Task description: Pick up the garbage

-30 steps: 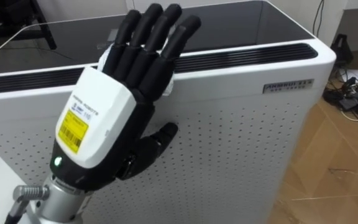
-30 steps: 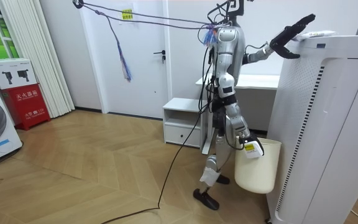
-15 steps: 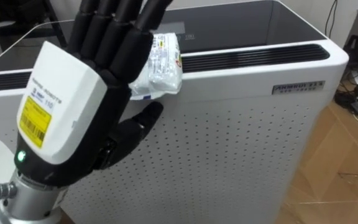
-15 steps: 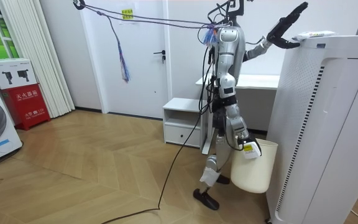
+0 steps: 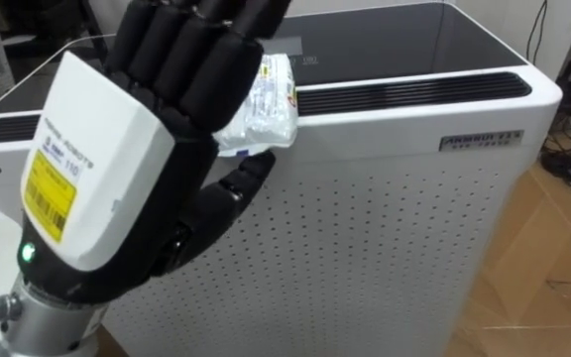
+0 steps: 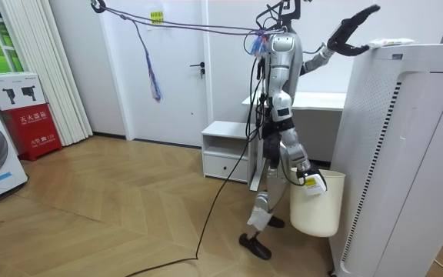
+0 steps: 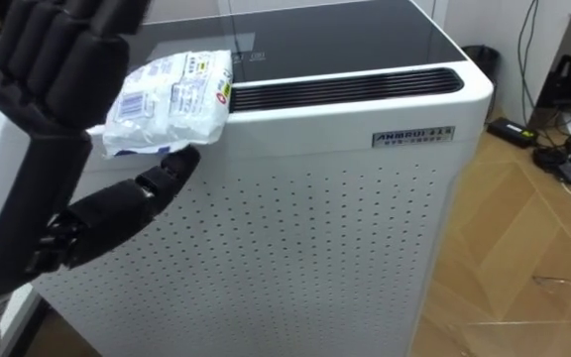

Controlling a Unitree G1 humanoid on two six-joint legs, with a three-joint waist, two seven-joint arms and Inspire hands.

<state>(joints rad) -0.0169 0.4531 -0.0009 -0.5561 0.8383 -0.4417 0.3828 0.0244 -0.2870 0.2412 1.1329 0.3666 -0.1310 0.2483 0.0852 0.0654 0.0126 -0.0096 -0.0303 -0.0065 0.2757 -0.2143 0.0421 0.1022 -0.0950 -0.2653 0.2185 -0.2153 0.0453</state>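
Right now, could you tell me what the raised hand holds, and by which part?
Nothing yet: the left hand is open beside the wrapper, which lies on the appliance's top edge.

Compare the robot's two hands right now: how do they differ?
Height: the left hand is raised to the white appliance's top; the right hand hangs low. Contact: the left hand is open beside the wrapper; the right hand is at the cream bin's rim. Both bear yellow labels.

Atop the white appliance (image 5: 395, 228), room lies open right of the packet (image 5: 266, 104); the left robot hand (image 5: 117, 178) crowds its front-left edge.
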